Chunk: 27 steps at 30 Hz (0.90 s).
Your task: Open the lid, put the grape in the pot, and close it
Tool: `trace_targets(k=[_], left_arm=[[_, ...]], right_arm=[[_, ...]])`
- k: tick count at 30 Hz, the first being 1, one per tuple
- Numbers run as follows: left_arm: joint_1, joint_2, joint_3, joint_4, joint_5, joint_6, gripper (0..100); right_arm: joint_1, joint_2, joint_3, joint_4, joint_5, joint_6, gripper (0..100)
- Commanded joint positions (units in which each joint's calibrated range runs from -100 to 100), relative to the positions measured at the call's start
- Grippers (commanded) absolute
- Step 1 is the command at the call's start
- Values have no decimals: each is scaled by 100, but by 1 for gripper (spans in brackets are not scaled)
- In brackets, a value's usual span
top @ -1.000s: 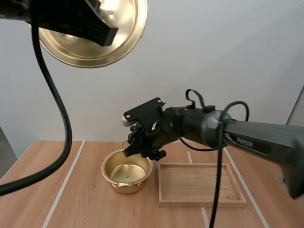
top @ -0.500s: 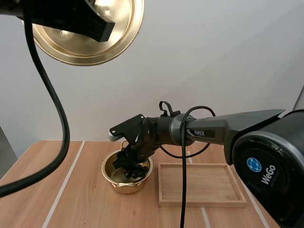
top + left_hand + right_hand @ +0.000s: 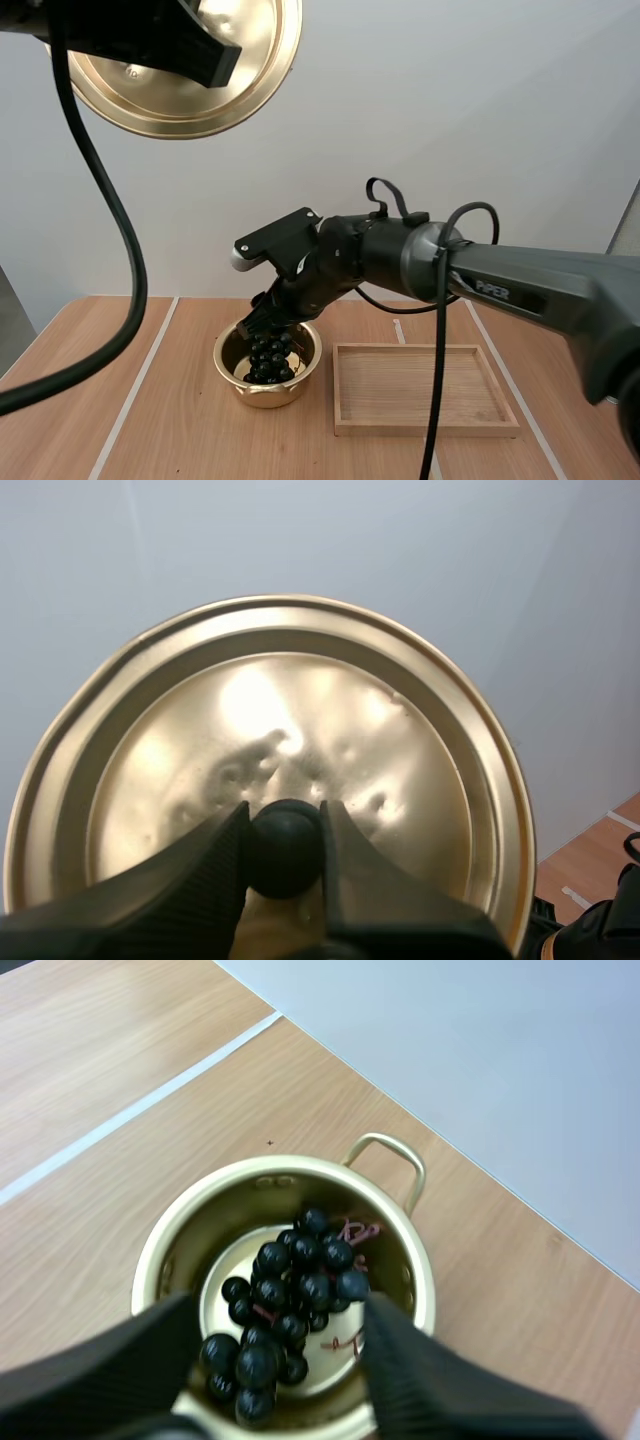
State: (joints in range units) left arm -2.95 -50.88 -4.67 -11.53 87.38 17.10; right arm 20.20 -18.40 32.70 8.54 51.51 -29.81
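Note:
The gold lid (image 3: 200, 70) hangs high above the table's left side, top side facing the high view. My left gripper (image 3: 283, 828) is shut on its black knob (image 3: 285, 850). The gold pot (image 3: 228, 362) stands uncovered on the table, and the bunch of dark grapes (image 3: 270, 358) lies inside it. My right gripper (image 3: 262, 318) hovers just over the pot's far rim. In the right wrist view its fingers (image 3: 150, 1345) stand apart on either side of the grapes (image 3: 305, 1260), which rest on the bottom of the pot (image 3: 240, 1175).
A shallow wooden tray (image 3: 420, 390) lies right of the pot with nothing in it. White lines run along the wooden tabletop (image 3: 150, 430). The pot's handle (image 3: 390, 1155) points toward the back wall.
My right gripper carried the grapes down into the pot, let go of them and rose slightly. The lid stays held up high by the left gripper.

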Motion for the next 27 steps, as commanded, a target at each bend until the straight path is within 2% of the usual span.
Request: trace_targets(k=[1, 8, 12, 15, 19, 27], left_arm=[[-19, -19, -39, 16, -7, -77, 0], [-19, 42, -39, 83, 43, -76, 0], [-19, 293, 118, 200, 484, -59, 0], [-19, 573, 683, 198, 583, 80, 0], [-19, 926, 1579, 66, 190, 387, 0], [-19, 2196, 2954, -439, -933, 1263, 0]], right_arm=[[-146, -433, -27, -73, 638, 71, 0], [-752, -1322, 79, -73, 1716, 71, 0], [-1036, -1979, 555, -73, 1777, 14, 0], [-1218, -2703, 1128, -73, 1929, -39, 0], [-1248, -3561, 1508, -73, 2414, -39, 0], [-1248, -4746, 1523, -73, 3180, -39, 0]])
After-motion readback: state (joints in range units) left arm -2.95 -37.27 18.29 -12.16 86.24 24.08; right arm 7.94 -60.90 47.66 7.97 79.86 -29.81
